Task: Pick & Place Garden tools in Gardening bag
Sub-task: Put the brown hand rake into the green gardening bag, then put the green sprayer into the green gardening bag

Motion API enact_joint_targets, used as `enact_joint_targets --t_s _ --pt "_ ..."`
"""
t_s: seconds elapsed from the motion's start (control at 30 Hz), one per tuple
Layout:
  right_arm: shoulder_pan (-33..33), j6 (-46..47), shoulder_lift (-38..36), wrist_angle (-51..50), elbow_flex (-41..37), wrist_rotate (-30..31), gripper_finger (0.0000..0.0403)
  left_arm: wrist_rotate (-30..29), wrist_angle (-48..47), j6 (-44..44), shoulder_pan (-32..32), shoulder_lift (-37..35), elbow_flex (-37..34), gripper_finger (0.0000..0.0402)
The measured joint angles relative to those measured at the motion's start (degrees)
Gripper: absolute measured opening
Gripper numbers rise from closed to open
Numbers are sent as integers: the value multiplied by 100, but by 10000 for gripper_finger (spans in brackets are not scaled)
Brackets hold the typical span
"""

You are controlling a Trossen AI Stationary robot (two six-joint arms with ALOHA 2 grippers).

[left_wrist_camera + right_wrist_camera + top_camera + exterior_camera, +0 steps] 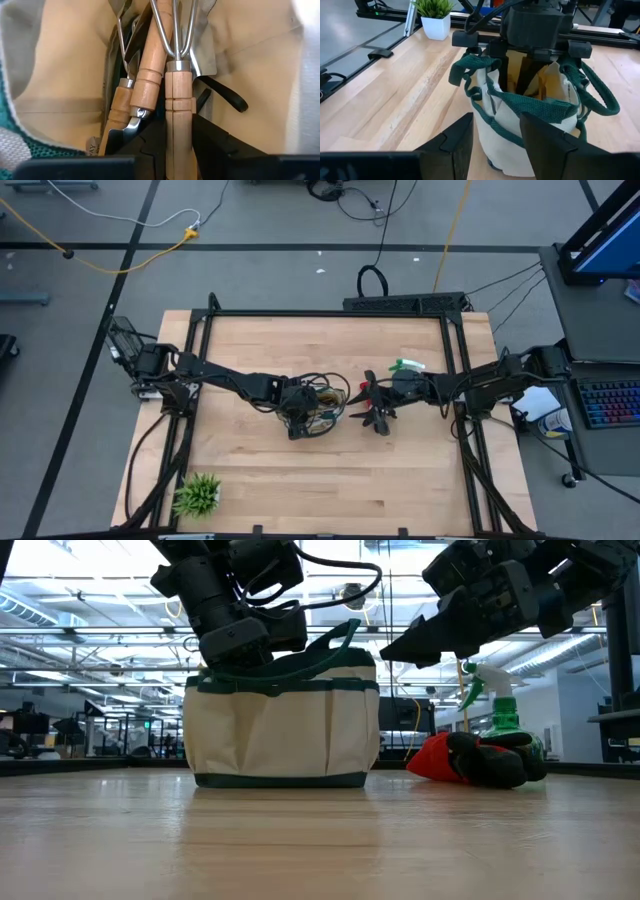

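The cream gardening bag with green trim stands on the table's middle. My left gripper reaches down into its open top and is shut on a wooden-handled hand rake with three metal tines. Two other wooden-handled tools and a black pruner handle lie in the bag beside it. My right gripper hangs open just right of the bag, above the red-and-black gloves. These lie on the table in front of the green spray bottle, which stands upright. My left gripper pinches the rake's wooden handle near its free end, between the two fingers. The fingers slant down from above into the bag and lie along the handle. The rake points tines-down among the other tools; what its head rests on is hidden.
A small potted green plant stands at the table's near left corner. The black frame rails run along the table's sides. Bare wood lies in front of the bag toward the near edge.
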Motion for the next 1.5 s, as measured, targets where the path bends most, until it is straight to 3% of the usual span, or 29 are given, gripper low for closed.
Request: enact_joint_targets --t_s 0.37,0.53,0.7,0.93,1.5 --pt "0 275 0 1 0 0 155 -314 39 -73 -4 2 -4 157" --pt "0 493 0 5 0 59 155 -340 66 -118 -13 4 -4 158" --pt "0 741 0 42 0 594 155 -349 76 -157 -13 4 -7 159" --pt "0 741 0 46 0 580 155 -356 208 -175 -11 -254 -24 159" --pt "2 -308 0 88 0 768 156 -362 348 -133 -11 -1209 -15 159"
